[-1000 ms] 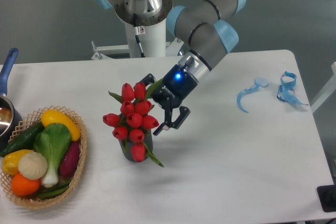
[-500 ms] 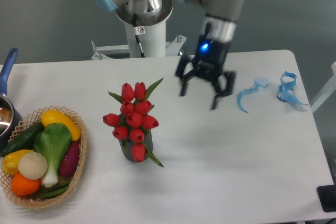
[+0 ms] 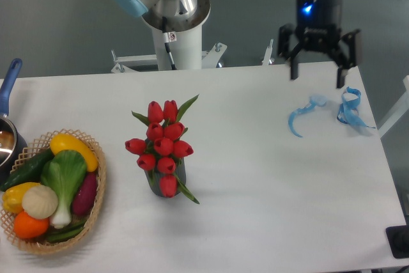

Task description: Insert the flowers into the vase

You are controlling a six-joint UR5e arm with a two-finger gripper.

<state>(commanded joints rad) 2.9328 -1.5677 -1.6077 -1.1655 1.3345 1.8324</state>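
**Tulips seated in the vase, gripper raised at the far right**

The flowers (image 3: 163, 145) are seen standing in the vase (image 3: 167, 182), left of the table's middle. Red closed buds are bunched above the rim, and one bud hangs down over the front of the vase so that much of its dark ribbed side is hidden. Green leaves are thrown out to the upper right and lower right.

The gripper (image 3: 317, 68) is held above the far right edge of the table (image 3: 268, 183), well apart from the vase. Its two fingers are spread wide and nothing is held between them. A blue light is lit on the gripper body. No brand name or other writing can be read on it at this size; a small label on the robot's white base column (image 3: 171, 36) is also too small to be made out.

Two pale blue curled strips (image 3: 303, 114) are lying on the table just below the gripper. A wicker basket (image 3: 96, 204) of toy vegetables is set at the left edge, and beside it a pot with a blue handle (image 3: 10, 78) is partly cut off.
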